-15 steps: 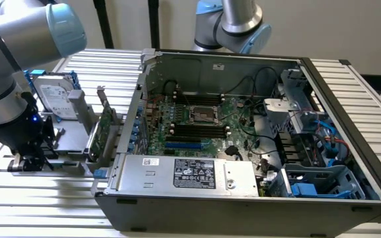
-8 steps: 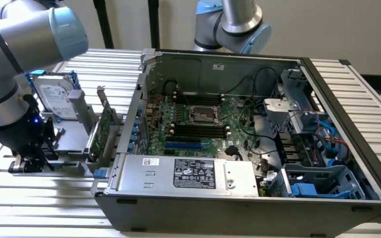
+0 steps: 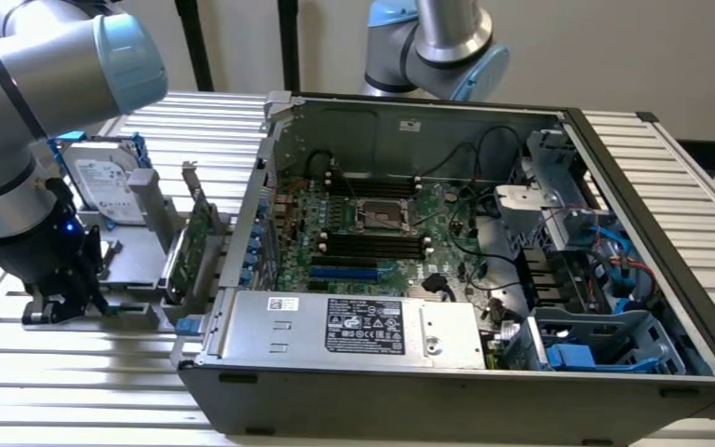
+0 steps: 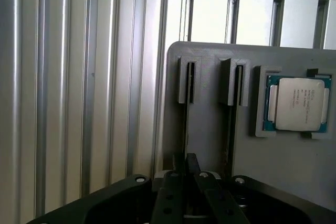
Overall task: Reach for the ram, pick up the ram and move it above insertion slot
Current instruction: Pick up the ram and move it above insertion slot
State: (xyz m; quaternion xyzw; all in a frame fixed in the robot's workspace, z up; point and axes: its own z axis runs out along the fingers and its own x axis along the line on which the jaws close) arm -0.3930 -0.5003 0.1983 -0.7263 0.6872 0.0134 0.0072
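The black gripper [image 3: 66, 300] [image 4: 188, 165] sits low over a matte grey plastic holder [image 4: 210, 129] at the exterior view's left. Its fingers are pinched close on the ram [image 4: 185, 129], a thin dark strip seen edge-on that stands upright in a narrow bracketed groove of the holder. Near it, a processor chip [image 4: 297, 103] with a dull silver lid and green rim lies in a square recess. The table [image 3: 85, 372] is made of ribbed aluminium slats. Well apart, inside the open grey steel computer case [image 3: 332, 396], the insertion slot [image 3: 370, 242] is one of several long black parallel sockets on the green board. The wall behind is pale.
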